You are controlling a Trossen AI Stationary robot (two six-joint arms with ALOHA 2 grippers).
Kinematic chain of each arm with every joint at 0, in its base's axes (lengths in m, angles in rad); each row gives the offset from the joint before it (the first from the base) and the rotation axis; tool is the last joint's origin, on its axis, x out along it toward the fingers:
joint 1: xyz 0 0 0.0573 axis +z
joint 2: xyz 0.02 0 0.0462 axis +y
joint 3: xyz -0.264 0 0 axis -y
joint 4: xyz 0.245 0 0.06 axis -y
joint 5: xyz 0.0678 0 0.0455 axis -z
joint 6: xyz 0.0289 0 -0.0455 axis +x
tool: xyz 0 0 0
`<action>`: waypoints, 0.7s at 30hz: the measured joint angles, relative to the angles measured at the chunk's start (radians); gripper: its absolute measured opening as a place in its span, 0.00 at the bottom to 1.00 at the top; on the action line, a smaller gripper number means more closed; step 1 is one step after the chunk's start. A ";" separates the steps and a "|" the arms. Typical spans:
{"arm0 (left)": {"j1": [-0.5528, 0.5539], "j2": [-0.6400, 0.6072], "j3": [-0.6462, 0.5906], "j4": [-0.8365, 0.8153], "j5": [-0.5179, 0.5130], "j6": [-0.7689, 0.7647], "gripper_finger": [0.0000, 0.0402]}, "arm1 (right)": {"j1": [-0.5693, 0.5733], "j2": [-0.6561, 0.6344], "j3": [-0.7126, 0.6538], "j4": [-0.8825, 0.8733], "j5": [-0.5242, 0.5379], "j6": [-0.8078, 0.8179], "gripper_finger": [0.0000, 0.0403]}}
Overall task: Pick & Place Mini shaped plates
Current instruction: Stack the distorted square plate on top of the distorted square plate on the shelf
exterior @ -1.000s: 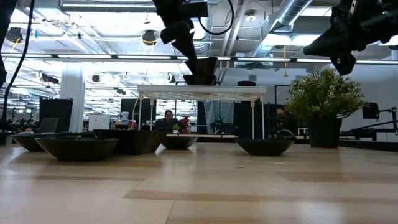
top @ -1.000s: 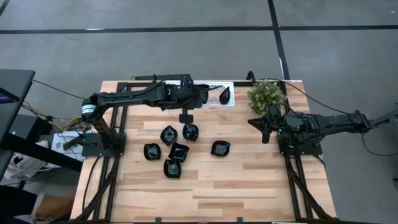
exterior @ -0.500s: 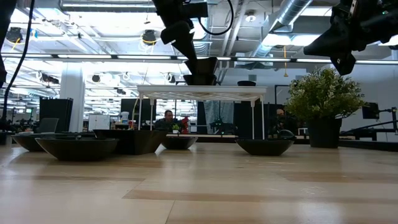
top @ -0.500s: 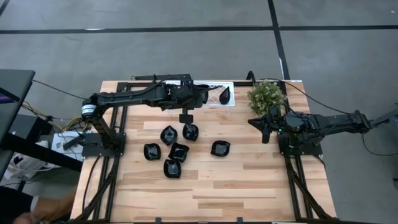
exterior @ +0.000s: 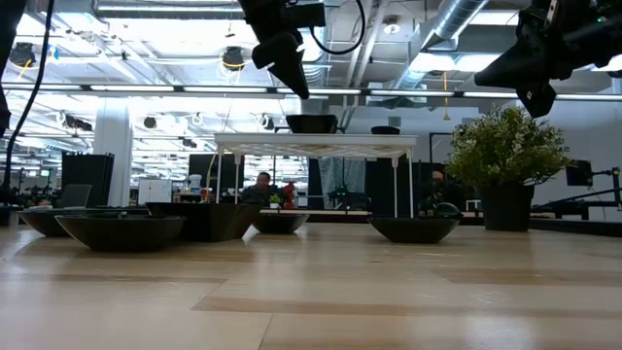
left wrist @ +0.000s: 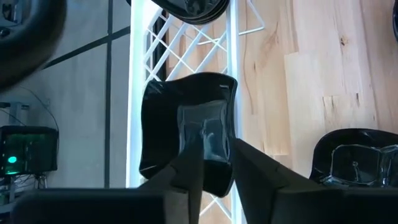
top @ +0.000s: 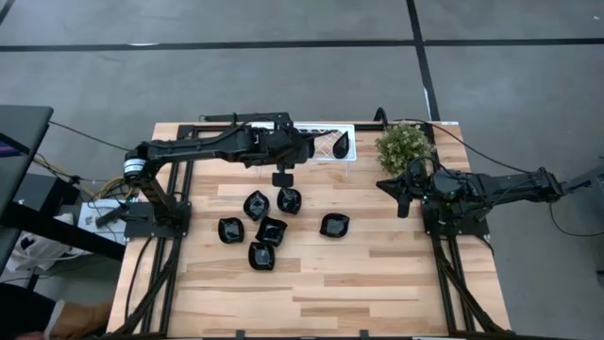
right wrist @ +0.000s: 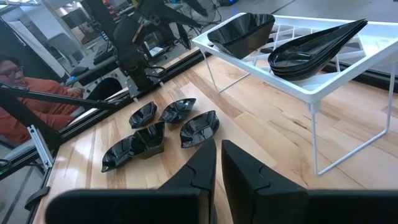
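My left gripper (top: 310, 144) hangs open just above the white lattice tray (top: 327, 129) at the table's far edge. A squarish black mini plate (left wrist: 186, 124) lies flat on the tray's lattice below its fingertips (exterior: 297, 89); the two are apart in the low view. A teardrop plate (top: 342, 144) lies farther right on the same tray. Several more mini plates (top: 272, 229) rest on their bases on the table's middle. My right gripper (top: 400, 195) waits shut above the table's right side, beside the plant.
A green potted plant (top: 404, 144) stands at the far right, next to the tray's right end. One plate (top: 334, 225) lies apart from the cluster, to its right. Bare wood (top: 377, 283) fills the near half. A person (right wrist: 12, 68) sits beyond the table's left side.
My left gripper has opened without moving and let go of the squarish plate. The plate, held tilted at the fingertips before, has dropped and now lies level on the tray's lattice.
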 joint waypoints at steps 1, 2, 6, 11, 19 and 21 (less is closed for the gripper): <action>0.000 -0.004 0.000 -0.001 0.000 0.000 0.22 | 0.000 0.000 0.000 0.000 0.000 0.000 0.05; 0.000 -0.007 0.000 0.000 0.000 0.000 0.23 | 0.000 0.000 0.000 0.000 0.000 0.000 0.05; -0.003 -0.043 0.000 0.005 -0.045 0.003 0.29 | 0.000 0.000 0.000 0.000 0.000 0.000 0.05; -0.013 -0.132 0.000 0.005 -0.112 -0.029 0.32 | 0.000 0.000 0.000 0.000 0.000 0.000 0.05; -0.065 -0.309 -0.029 0.007 -0.006 -0.371 0.31 | 0.000 0.000 0.000 0.000 0.000 0.000 0.05; -0.082 -0.356 -0.067 0.005 0.048 -0.458 0.30 | 0.000 0.000 0.000 0.000 0.000 0.000 0.05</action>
